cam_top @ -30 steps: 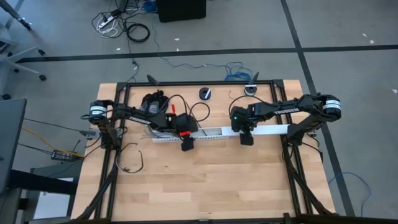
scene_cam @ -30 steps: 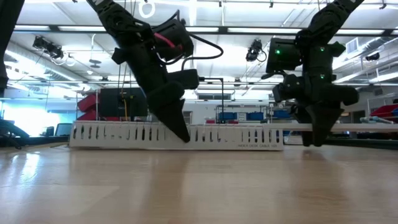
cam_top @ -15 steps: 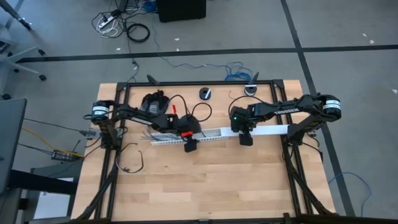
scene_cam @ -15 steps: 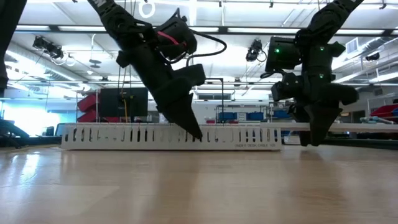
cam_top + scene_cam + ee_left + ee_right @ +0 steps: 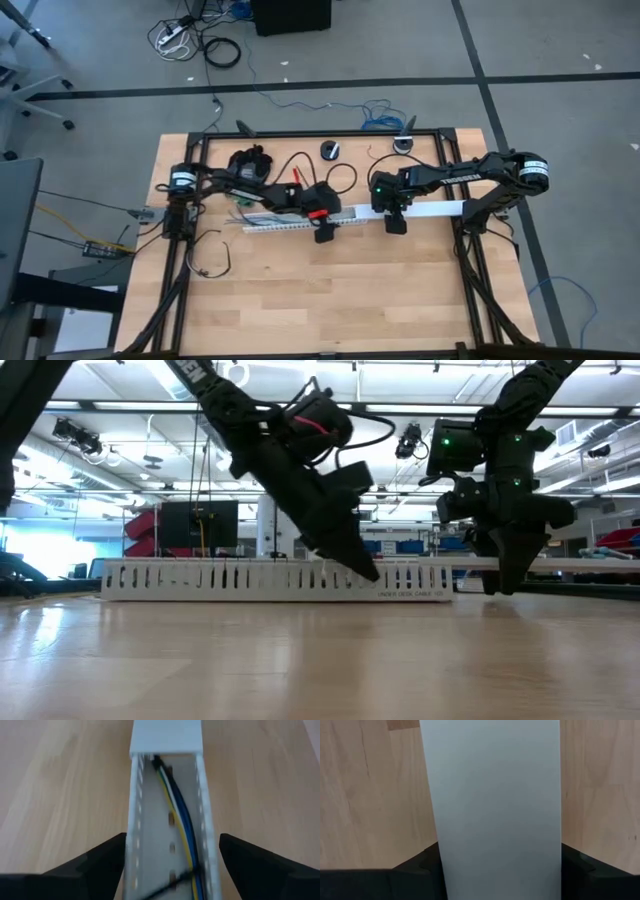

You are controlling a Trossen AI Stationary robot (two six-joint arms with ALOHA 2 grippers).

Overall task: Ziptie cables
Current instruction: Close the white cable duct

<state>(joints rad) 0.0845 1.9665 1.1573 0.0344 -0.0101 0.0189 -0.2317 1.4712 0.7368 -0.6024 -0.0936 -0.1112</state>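
Note:
A long white slotted duct [image 5: 340,215] lies flat on the wooden table. Its left stretch is uncovered, and the cables [image 5: 182,835], blue, yellow, black and white wires, run along inside it. A plain white cover [image 5: 495,795] overlaps only its right end and runs on to the right beyond it, above the table. My left gripper [image 5: 172,840] is open and slants down over the uncovered duct near its middle, one finger on each side of its walls, apart from them. My right gripper [image 5: 396,224] stands over the left end of the cover, shut on it. My right gripper pinches the cover, past the right end of the duct, between its two fingers, one on each long side [image 5: 440,865]. The fingers come steeply from above and lie across the cover. The duct stays flat on the table.
A black bundle [image 5: 248,163] and two small round parts [image 5: 330,150] [image 5: 403,145] lie near the far edge. A thin black wire loop [image 5: 210,262] lies at the near left. Black frame rails [image 5: 185,280] run along both sides of the table. Bare wood stretches in front of the duct.
My left gripper has travelled along the duct toward the table's right, nearer my right gripper, and has tipped flatter on the way. My right gripper has kept still on the cover.

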